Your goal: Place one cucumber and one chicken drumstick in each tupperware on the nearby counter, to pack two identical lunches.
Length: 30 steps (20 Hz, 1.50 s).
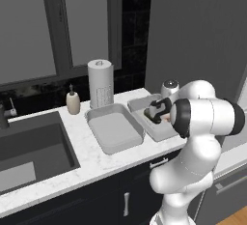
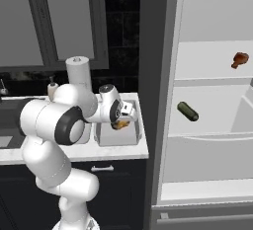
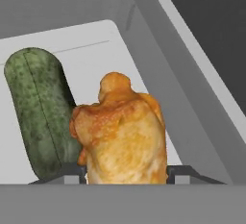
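My gripper point(image 3: 126, 172) clamps a chicken drumstick point(image 3: 122, 131) at frame centre, over the tupperware point(image 3: 91, 40) where a cucumber point(image 3: 41, 112) lies at left. It seems close to the right wall; released here, the drumstick would rest inside, beside the cucumber.

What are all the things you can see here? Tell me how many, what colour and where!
Tupperware: two, grey; empty one and another under the gripper, both on the counter.
Cucumber: two, green; one in the right tupperware, one on a fridge shelf.
Chicken drumstick: two, golden-brown; one in the gripper, one on an upper fridge shelf.
Paper towel roll: one, white, counter back.
Soap bottle: one, beige, beside the sink.
Sink: one, dark, counter left.
Counter: white.
Gripper: one, closed on the drumstick.
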Available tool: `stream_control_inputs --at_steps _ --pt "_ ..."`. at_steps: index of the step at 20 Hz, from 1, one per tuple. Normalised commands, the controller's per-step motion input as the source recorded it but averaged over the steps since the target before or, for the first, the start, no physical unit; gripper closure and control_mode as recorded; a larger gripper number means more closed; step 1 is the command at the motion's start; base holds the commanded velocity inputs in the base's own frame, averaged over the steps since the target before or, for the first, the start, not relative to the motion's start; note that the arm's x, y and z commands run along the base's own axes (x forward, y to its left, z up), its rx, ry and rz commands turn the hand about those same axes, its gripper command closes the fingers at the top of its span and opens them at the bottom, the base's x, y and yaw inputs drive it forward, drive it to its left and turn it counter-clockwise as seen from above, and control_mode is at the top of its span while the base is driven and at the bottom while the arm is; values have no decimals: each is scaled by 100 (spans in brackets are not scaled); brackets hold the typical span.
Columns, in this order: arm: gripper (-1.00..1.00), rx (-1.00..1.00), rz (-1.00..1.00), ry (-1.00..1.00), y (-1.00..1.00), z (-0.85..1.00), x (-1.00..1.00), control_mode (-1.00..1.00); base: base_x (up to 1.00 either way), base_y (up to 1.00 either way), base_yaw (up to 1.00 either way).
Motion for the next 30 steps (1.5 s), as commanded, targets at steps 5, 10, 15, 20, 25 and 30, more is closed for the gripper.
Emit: stream_control_inputs --at_steps 5,10,15,20,25,30 --pt "-100 0 0 0 0 13 0 -100 0 0 0" --pt "-100 0 0 -3 0 68 -8 -100 0 0 0" --pt "-100 7 1 -8 0 100 -28 -100 0 0 0" --pt "-100 16 8 -10 22 92 -53 -100 0 0 0" --pt "-100 11 16 1 59 52 -78 -100 0 0 0" --pt "-100 5 12 6 55 10 -81 -100 0 0 0"
